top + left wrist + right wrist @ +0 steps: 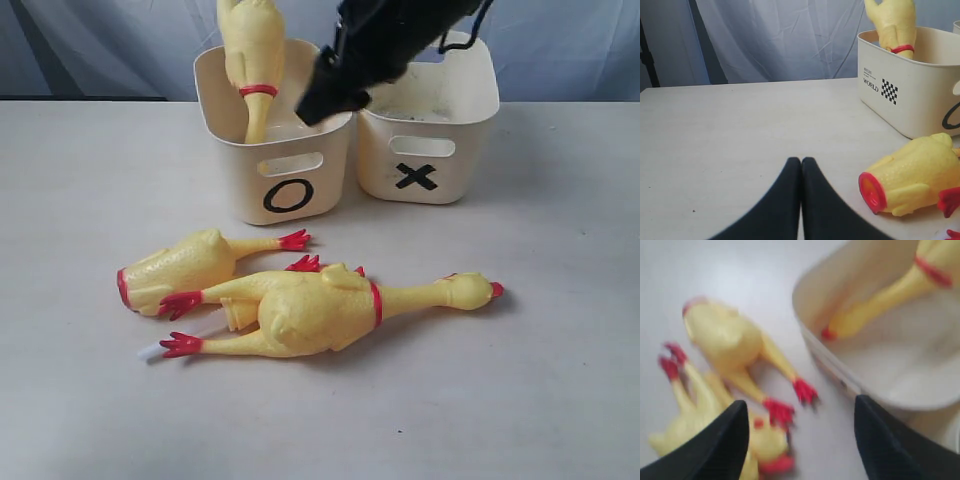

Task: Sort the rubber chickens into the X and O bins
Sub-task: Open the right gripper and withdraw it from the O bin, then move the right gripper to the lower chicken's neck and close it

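Observation:
A long-necked rubber chicken (253, 60) stands head-down in the O bin (288, 165); the X bin (425, 130) beside it shows nothing inside. On the table lie a headless chicken (185, 268) and a whole chicken (335, 305), partly overlapping. My right gripper (325, 100) hovers over the O bin's rim, open and empty (800, 412), looking down on the headless chicken (725, 337), the whole one (685, 430) and the bin (920, 365). My left gripper (801, 161) is shut on nothing, held well above the table and nearly level, with the headless chicken off to the right of its view. The exterior view does not show it.
A thin white stick (150, 351) pokes out from under the whole chicken's foot. The two bins stand side by side at the back of the pale table (80, 200). A blue-grey curtain (780, 40) hangs behind it.

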